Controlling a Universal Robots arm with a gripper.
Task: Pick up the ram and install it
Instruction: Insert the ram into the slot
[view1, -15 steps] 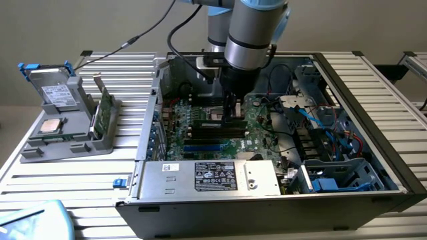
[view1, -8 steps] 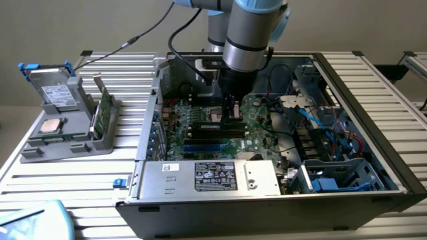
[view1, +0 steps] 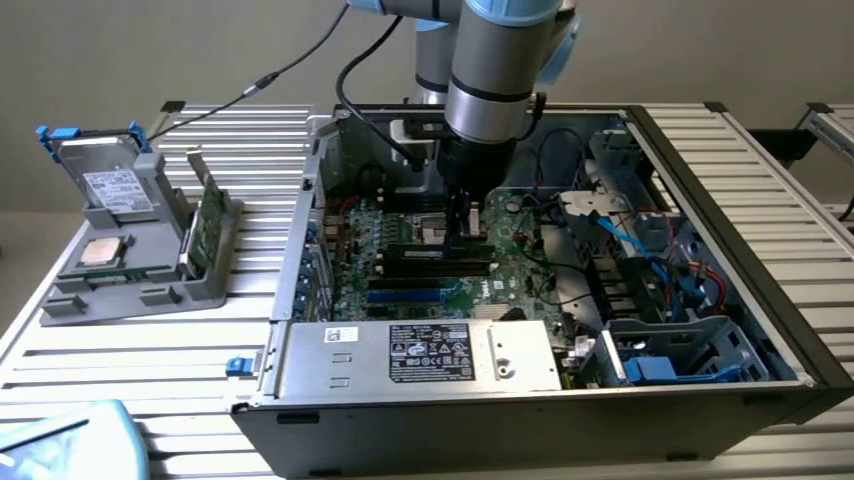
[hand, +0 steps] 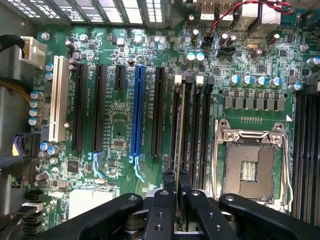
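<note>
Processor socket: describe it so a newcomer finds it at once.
Start at the green motherboard in the open case. Beside the long black memory slots sits the socket: the one square, silver-framed recess among long narrow slots.

This is a robotics lab or test bench rather than a home. A silver slatted aluminium-profile table (view1: 160, 350) carries an open black and grey desktop computer case (view1: 534, 430) lying on its side, with its green motherboard (hand: 120, 125) bare. Near the table's edge at the exterior view's left stands a grey moulded parts holder (view1: 134, 290) with loose computer parts. A cabled silver and blue industrial robot arm (view1: 497, 70) reaches its black gripper (hand: 176, 177) into the case, before a plain beige wall (view1: 134, 50).
</note>
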